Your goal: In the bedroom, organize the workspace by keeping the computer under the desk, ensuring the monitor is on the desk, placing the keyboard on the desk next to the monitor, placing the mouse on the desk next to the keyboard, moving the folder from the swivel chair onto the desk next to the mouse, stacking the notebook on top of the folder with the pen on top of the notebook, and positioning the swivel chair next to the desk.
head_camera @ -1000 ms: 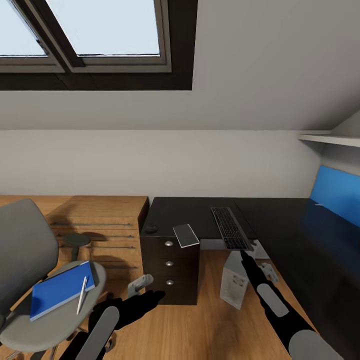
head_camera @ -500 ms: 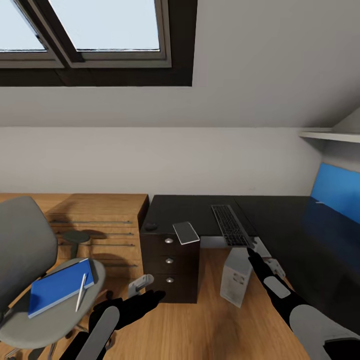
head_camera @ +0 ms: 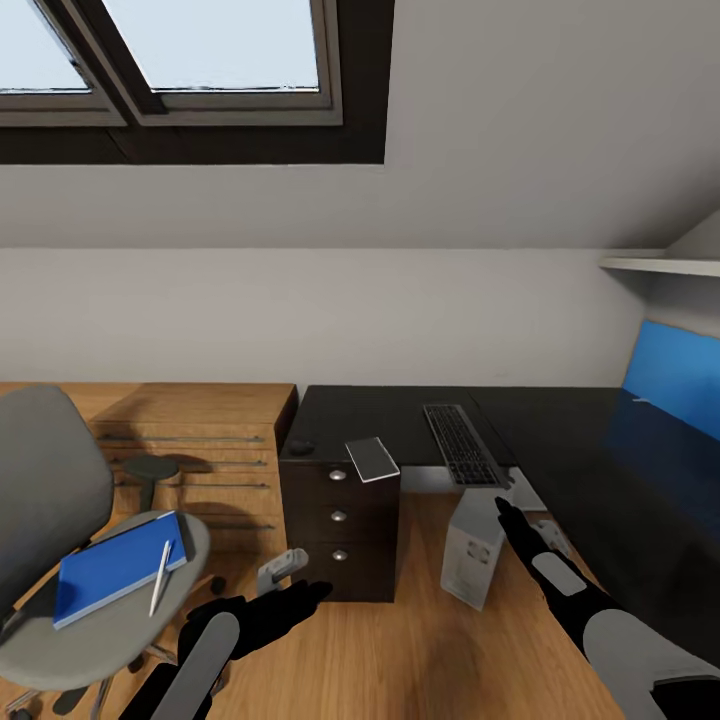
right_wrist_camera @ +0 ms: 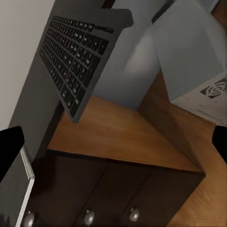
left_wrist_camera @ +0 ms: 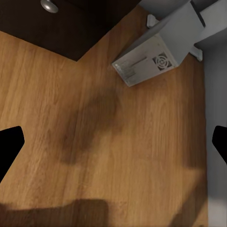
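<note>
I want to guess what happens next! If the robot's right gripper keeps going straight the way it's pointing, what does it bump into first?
Probably the keyboard. The right gripper points up toward the desk edge, where the keyboard's near end overhangs. The computer stands just beside that line, so depth is hard to judge.

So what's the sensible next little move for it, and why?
Probably nudge the keyboard further onto the desk: its near end overhangs the edge above the computer, and the open right claw is just below that end.
</note>
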